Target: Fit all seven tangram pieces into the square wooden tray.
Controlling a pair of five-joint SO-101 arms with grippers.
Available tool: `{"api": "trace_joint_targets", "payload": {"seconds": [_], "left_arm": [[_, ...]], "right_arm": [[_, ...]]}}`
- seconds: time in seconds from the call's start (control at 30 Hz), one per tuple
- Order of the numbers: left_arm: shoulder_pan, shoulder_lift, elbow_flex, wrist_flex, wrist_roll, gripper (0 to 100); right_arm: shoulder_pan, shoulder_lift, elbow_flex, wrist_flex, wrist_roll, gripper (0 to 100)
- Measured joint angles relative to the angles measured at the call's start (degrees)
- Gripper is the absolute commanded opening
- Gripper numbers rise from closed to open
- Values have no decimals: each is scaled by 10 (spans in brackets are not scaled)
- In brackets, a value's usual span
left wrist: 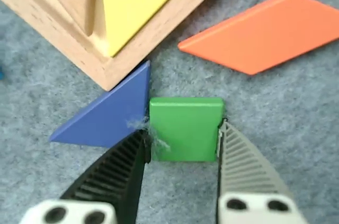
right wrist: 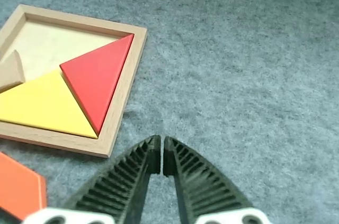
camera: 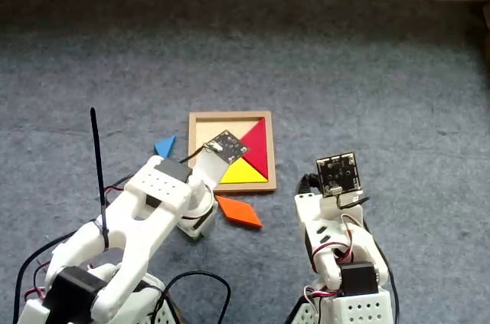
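Note:
The square wooden tray [camera: 230,184] lies mid-table and holds a red triangle [camera: 258,145], a yellow triangle [camera: 243,172] and a plain wood-coloured piece [right wrist: 10,70]. My left gripper [left wrist: 183,136] is low on the carpet just off the tray's corner [left wrist: 106,65]. Its fingers press both sides of a green square [left wrist: 185,126], which rests flat. A dark blue triangle [left wrist: 108,121] touches the square's edge. An orange parallelogram [left wrist: 265,33] lies close by. My right gripper [right wrist: 161,152] hovers shut with nothing in it beside the tray [right wrist: 124,102].
A small light blue triangle [camera: 164,145] lies on the carpet left of the tray. The orange parallelogram [camera: 239,211] sits just below the tray's front edge. The left arm [camera: 161,194] covers the tray's near left corner. Grey carpet stretches around.

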Motion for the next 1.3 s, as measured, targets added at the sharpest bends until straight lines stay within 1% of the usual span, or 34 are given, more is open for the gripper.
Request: {"api": "trace_joint_targets", "payload": {"seconds": [0.23, 0.37, 0.47, 0.57, 0.63, 0.93, 1.03, 1.2, 1.3], "left_arm": [[-1, -135, 57, 0, -1, 88], [-2, -206, 62, 8, -1, 88], [-3, -234, 55, 19, 8, 88], [-22, -242, 27, 20, 48, 88], [-39, -244, 3, 20, 61, 88], [-43, -245, -91, 20, 64, 88], [-43, -245, -96, 20, 64, 94], [-43, -245, -92, 20, 64, 180], [-69, -245, -69, 15, 73, 181]], "right_arm": [[0, 0, 0, 0, 0, 34], [0, 0, 0, 0, 0, 34], [0, 0, 0, 0, 0, 34], [0, 0, 0, 0, 0, 34], [0, 0, 0, 0, 0, 34], [0, 0, 0, 0, 0, 34], [0, 0, 0, 0, 0, 34], [0, 0, 0, 0, 0, 34], [0, 0, 0, 0, 10, 34]]}}
